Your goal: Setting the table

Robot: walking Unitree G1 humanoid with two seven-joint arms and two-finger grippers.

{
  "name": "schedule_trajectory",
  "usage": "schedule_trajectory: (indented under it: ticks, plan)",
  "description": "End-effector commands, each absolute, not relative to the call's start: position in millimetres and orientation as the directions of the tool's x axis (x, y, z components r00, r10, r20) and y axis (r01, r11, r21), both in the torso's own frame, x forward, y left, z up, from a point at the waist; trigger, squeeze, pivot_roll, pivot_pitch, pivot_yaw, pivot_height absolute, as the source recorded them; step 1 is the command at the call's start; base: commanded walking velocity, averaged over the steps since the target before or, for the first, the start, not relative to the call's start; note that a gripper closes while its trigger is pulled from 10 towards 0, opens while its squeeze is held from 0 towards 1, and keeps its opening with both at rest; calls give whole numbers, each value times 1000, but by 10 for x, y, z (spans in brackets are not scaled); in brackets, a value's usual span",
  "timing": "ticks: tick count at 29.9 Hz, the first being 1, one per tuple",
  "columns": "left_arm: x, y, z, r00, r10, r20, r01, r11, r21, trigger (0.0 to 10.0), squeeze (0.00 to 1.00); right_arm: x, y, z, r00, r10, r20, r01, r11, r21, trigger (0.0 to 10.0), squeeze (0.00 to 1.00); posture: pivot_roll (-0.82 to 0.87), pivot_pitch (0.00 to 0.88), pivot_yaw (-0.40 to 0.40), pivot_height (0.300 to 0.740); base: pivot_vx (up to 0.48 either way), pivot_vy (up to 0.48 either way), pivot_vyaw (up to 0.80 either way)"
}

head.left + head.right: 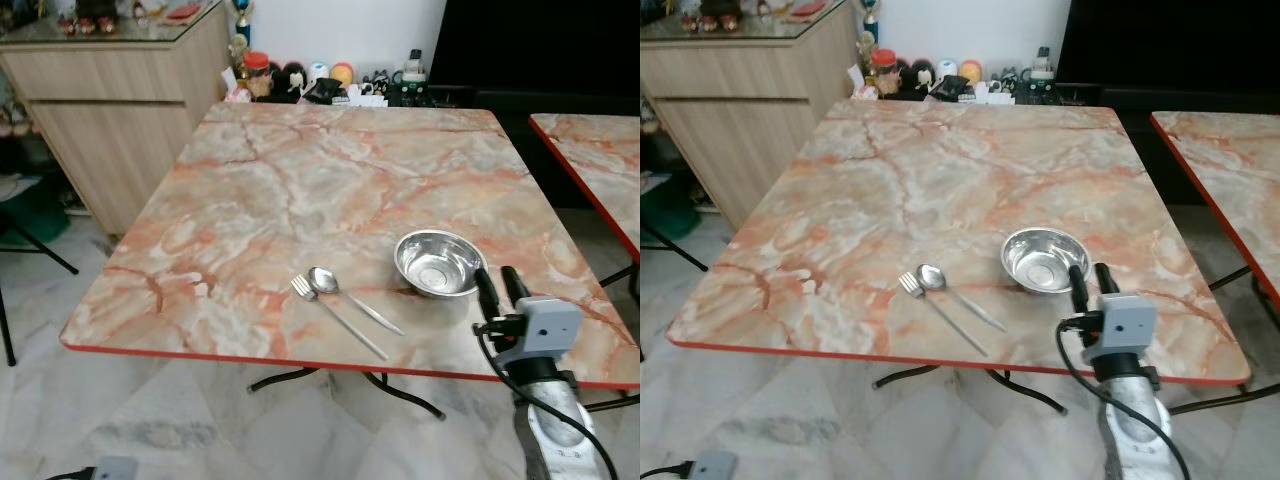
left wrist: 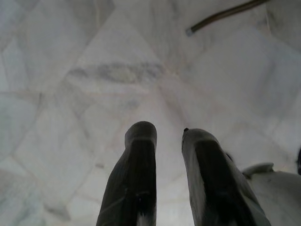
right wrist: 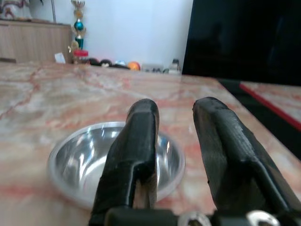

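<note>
Left eye view showed a square table [image 1: 300, 170] with a marbled orange-and-cream top and a red rim, standing on a pale tiled floor [image 1: 150, 420]. A steel bowl [image 1: 438, 263] sat upright on the surface near the front edge, toward the front right corner. A spoon [image 1: 350, 298] and a fork [image 1: 335, 315] lay side by side to the bowl's left, also near the front edge, their heads toward the table's middle and their handles slanting toward the front right; the spoon lay between the fork and the bowl, apart from the bowl.

The right gripper [image 1: 500, 288] hovered over the front edge just beside the bowl, on its front right side, its fingers pointing toward the far edge. In the right wrist view its two black fingers [image 3: 136, 150] stood slightly spread with a gap between them, nothing held, and the bowl lay right beyond their tips with its hollow facing up.

The left gripper [image 2: 162, 141] hung low over the floor, its fingers parted a little and pinching nothing; a dark metal leg [image 2: 225, 14] crossed the tiles beyond it.

A wooden cabinet [image 1: 120, 110] stood past the table's far left corner, small ornaments [image 1: 320, 82] lined a raised shelf by the white wall behind the far edge, and a second table [image 1: 595, 170] of the same pattern stood to the right.
</note>
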State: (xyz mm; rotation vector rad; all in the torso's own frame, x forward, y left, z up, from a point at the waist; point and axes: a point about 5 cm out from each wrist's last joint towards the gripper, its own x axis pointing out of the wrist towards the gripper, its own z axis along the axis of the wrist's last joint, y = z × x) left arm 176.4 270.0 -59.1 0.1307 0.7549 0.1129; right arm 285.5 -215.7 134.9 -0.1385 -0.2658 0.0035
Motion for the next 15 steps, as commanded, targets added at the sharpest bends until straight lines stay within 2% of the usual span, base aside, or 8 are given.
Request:
schedule_trajectory:
  ticks: [1, 11, 12, 13, 14, 15]
  plan:
    - [1690, 2797, -593, 704, 177, -687, -61, 980, 189, 10000, 0, 2864, -2097, 1354, 963, 35, 268, -1, 992, -126, 10000, 0, -19, 99, 26, 740, 0, 0, 0]
    - [1675, 2788, -605, 698, 173, -695, -48, 979, 196, 10000, 0, 2865, -2199, 1310, 972, -59, 228, 76, 995, -65, 10000, 0, -17, 99, 24, 740, 0, 0, 0]
    - [1670, 2790, -607, 697, 175, -696, -48, 979, 198, 10000, 0, 2882, -2224, 1305, 974, -90, 208, 98, 995, -32, 10000, 122, -17, 99, 24, 740, 0, 0, 0]
    - [1670, 2790, -607, 697, 175, -696, -48, 979, 198, 10000, 0, 2882, -2224, 1305, 974, -90, 208, 98, 995, -32, 10000, 122, -17, 99, 24, 740, 0, 0, 0]
    - [1670, 2792, -607, 696, 176, -696, -49, 979, 199, 10000, 0, 2889, -2234, 1308, 973, -104, 207, 113, 993, -32, 10000, 455, -17, 106, 23, 740, 0, 0, 0]
    - [1669, 2792, -607, 696, 177, -696, -51, 979, 198, 10000, 0, 2899, -2230, 1313, 972, -105, 209, 106, 994, 6, 10000, 1000, -16, 109, 24, 740, 0, 0, 0]
